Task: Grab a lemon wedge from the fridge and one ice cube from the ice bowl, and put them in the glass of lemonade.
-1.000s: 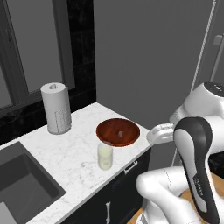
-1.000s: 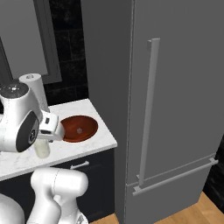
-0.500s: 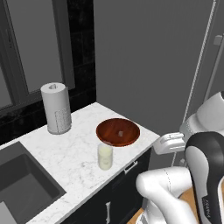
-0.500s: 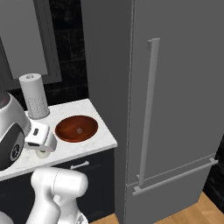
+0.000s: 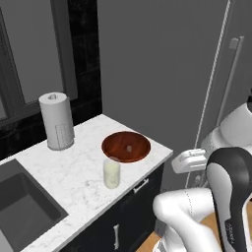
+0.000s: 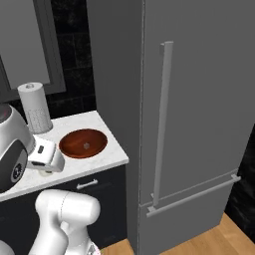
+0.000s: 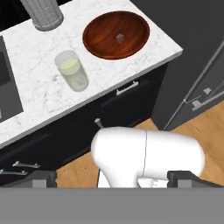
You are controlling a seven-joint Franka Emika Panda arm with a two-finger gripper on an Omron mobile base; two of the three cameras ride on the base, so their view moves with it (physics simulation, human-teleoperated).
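Note:
The matte grey fridge stands right of the counter with its doors closed and a long bar handle; the lemon wedge is hidden. On the white marble counter sits the reddish-brown ice bowl with a tiny pale ice cube in it. The glass of lemonade stands just in front of the bowl. My gripper hovers off the counter's front edge, above the floor and dark cabinets. It is open, its fingertips far apart with nothing between them. The hand view also holds the bowl, cube and glass.
A white paper roll on its grey holder stands at the back of the counter. A dark sink lies at the left. Dark low cabinets with bar pulls run below the counter, with wooden floor in front of the fridge.
My hand has drawn back from over the counter, past its front edge toward the fridge side. The bowl, cube and glass have stayed put.

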